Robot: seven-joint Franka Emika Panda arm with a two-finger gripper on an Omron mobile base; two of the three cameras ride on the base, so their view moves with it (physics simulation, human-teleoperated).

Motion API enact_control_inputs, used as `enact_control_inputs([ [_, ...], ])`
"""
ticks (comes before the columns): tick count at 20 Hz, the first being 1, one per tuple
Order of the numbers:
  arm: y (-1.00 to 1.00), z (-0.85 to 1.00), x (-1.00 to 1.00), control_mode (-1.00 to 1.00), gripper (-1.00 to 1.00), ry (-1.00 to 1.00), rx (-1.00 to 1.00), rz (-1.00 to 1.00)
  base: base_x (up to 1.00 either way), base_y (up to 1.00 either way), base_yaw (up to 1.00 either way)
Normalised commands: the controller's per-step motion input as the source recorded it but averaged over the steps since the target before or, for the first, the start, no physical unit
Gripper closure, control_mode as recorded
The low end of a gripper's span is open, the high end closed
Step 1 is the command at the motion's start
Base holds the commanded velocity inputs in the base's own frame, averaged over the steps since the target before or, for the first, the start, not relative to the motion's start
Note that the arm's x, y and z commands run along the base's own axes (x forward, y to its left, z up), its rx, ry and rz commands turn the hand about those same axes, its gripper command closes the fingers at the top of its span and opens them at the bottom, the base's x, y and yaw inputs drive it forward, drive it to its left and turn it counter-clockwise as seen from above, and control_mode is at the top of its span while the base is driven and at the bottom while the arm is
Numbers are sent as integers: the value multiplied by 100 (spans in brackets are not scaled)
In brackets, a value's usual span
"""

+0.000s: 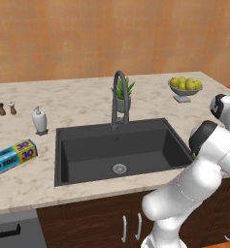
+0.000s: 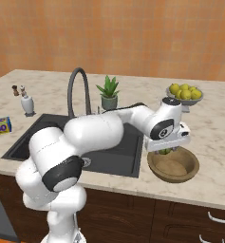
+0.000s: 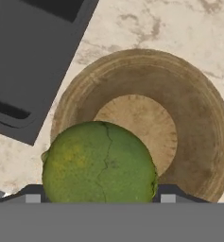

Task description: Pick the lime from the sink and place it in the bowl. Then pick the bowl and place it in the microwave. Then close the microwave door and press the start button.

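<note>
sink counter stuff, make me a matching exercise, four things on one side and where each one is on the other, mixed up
Things
1. lime
2. bowl
3. potted plant
4. foil box

Places
A. on the counter left of the sink
B. behind the sink, beside the faucet
C. between the gripper fingers, above the bowl
D. on the counter right of the sink

Pairs: 1-C, 2-D, 3-B, 4-A
</note>
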Motion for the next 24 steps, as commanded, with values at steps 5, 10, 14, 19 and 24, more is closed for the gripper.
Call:
enact_control_inputs([
  [5,-5,-37,31,-100,100,6,5,-16,0,0,0],
  [10,-25,-10,6,-100,100,1,6,-3,0,0,0],
  [14,-31,-12,0,-100,100,0,3,-2,0,0,0],
  [19,-8,-27,2,-100,100,0,0,-6,0,0,0],
  [24,-2,-37,13,-100,100,0,0,-7,0,0,0],
])
